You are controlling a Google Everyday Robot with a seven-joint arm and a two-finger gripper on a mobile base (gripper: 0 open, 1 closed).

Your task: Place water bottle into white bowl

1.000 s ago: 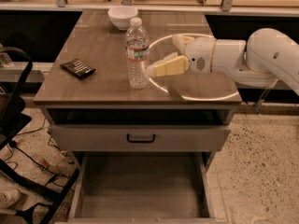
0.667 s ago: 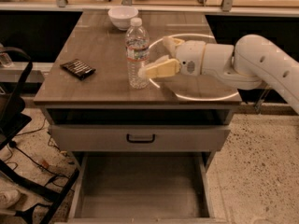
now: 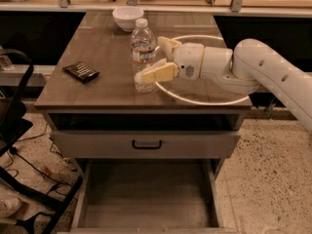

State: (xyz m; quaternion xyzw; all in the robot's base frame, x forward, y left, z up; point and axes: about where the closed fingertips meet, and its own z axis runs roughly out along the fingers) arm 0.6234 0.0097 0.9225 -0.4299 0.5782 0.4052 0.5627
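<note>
Starting left of the water bottle: a dark flat packet lies on the table, well apart from the bottle and out of my path. Behind the bottle and slightly left, near the far edge, sits the white bowl, upright and open side up, so it's ready to receive. The bottle stands upright, cap on, near the front edge of the tabletop, about midway across, and not yet in the bowl.

Just right of the bottle is my gripper, reaching in sideways from the arm with its jaws spread. One finger lies across the bottle's lower front and the other sits behind it with a gap, so it's straddling and nothing is clamped. I read the low side-on approach as meant to catch the ribbed body where it's widest.

Next I'd squeeze, lift above the bowl's rim and carry it back. The bottle is tall and the bowl shallow, so tipping is my worry.
</note>
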